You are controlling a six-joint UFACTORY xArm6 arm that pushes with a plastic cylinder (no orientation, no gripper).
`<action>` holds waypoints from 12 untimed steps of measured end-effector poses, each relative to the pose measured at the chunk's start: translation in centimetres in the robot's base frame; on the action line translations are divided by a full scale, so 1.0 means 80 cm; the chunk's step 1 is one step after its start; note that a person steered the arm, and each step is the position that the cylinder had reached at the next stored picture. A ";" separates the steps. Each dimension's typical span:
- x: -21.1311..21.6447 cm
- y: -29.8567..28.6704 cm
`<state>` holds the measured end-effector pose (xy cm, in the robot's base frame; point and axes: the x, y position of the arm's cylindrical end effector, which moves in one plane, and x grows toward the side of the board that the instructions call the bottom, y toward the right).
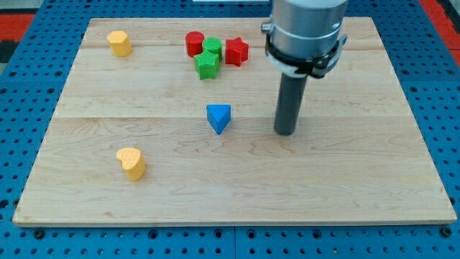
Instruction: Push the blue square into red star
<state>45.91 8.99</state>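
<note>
In the camera view, a pale wooden board (374,201) lies on a blue pegboard surface (21,86). The only blue block (218,117) sits near the board's middle, slightly toward the view's left. It reads as a wedge or triangle, not a square: its flat edge faces the view's top and its point faces the view's bottom, so its long axis runs roughly top to bottom. Its top face is bright blue and its sides are darker.

The red star (236,51) lies near the board's top edge, at the right end of a tight cluster with a green cylinder (211,47), a green star (207,65) and a red cylinder (194,44).

The rod has no jaws and holds nothing; its tip (285,132) rests on the board to the blue block's right, clearly apart from it.

One yellow block (119,43) sits near the top-left corner, and another yellow block (131,162) toward the bottom-left corner.
</note>
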 end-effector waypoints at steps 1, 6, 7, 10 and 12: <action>-0.038 0.041; -0.229 -0.040; -0.235 -0.042; -0.291 -0.163; -0.291 -0.176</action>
<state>22.65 -5.06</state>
